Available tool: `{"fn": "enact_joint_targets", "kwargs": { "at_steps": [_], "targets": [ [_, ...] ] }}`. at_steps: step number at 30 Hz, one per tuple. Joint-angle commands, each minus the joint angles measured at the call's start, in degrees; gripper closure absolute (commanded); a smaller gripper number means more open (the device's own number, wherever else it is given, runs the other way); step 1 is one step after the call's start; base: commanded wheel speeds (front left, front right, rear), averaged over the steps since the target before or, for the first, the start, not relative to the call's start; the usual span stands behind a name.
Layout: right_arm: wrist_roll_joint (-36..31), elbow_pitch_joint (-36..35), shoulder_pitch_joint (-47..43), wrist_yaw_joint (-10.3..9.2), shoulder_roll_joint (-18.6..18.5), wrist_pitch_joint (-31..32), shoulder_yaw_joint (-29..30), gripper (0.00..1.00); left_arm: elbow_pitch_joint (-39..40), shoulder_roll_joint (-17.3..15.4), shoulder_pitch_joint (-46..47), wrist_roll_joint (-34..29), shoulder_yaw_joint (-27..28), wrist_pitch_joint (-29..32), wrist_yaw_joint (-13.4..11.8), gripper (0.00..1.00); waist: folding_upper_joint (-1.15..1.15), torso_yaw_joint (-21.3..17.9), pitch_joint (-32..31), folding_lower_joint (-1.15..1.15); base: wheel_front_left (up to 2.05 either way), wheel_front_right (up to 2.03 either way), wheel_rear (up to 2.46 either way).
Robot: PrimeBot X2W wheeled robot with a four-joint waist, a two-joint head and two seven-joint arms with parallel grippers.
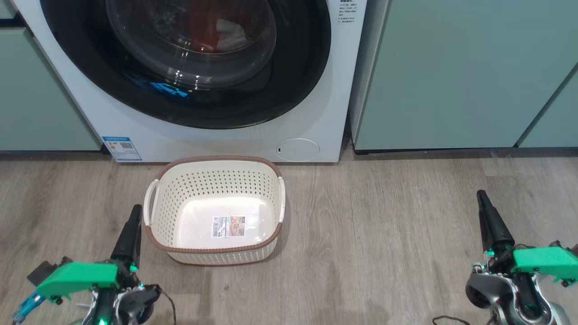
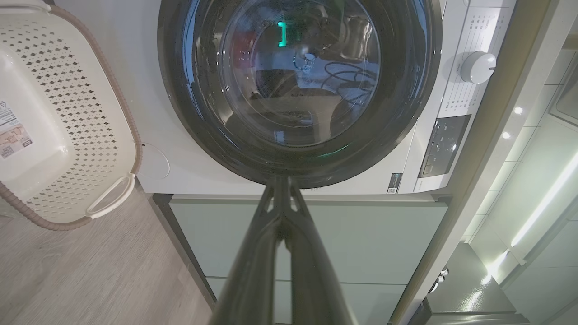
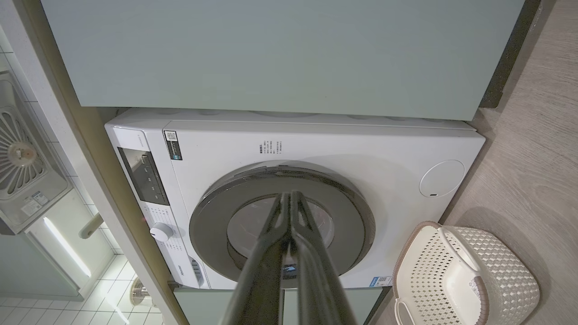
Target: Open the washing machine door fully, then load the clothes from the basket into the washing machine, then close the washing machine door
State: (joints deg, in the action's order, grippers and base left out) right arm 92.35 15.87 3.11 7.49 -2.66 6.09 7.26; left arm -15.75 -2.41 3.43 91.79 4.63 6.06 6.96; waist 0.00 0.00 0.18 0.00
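Checking head view first: washing machine door (image 1: pixel 189 67) sits flush in the washing machine (image 1: pixel 226 140) front, no gap seen. Red-and-white clothes (image 1: pixel 207 25) show through the glass, inside the drum. Basket (image 1: pixel 216 160) is on the floor at 6 o'clock of the door, just beside the machine, w/ nothing in it but its label sticker. Left gripper (image 1: pixel 135 211) is at the basket's 9 o'clock, near the handle; contact can't be told. Right gripper (image 1: pixel 481 195) is at 3 o'clock, well apart. Both have fingers together, holding nothing.

Left wrist view: fingers pressed together, tips pointing at the door's rim; basket at 9 o'clock.

Right wrist view: fingers together, aimed at door centre; basket at 4 o'clock.

Judgement: all three steps look done, task approx. complete. Next move, if any: confirm the latch caught. No grasp req'd; keep arms clear of the basket.
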Motion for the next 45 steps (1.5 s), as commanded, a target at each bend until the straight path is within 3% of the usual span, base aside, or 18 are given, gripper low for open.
{"fn": "enact_joint_targets", "kwargs": {
  "at_steps": [1,45],
  "targets": [
    [0.0,-1.9,3.1,0.00,-0.4,0.2,-1.0,1.00,1.7,-0.5,2.8,0.4,1.9,0.4,0.5,1.00,0.00,0.0,0.0,0.00,0.00,0.00,0.00],
    [-0.1,-1.9,3.1,0.00,-0.3,0.3,-0.8,1.00,1.7,-0.5,2.8,0.4,1.9,0.4,0.5,1.00,0.00,0.0,0.0,0.00,0.00,0.00,0.00]
  ]
}}
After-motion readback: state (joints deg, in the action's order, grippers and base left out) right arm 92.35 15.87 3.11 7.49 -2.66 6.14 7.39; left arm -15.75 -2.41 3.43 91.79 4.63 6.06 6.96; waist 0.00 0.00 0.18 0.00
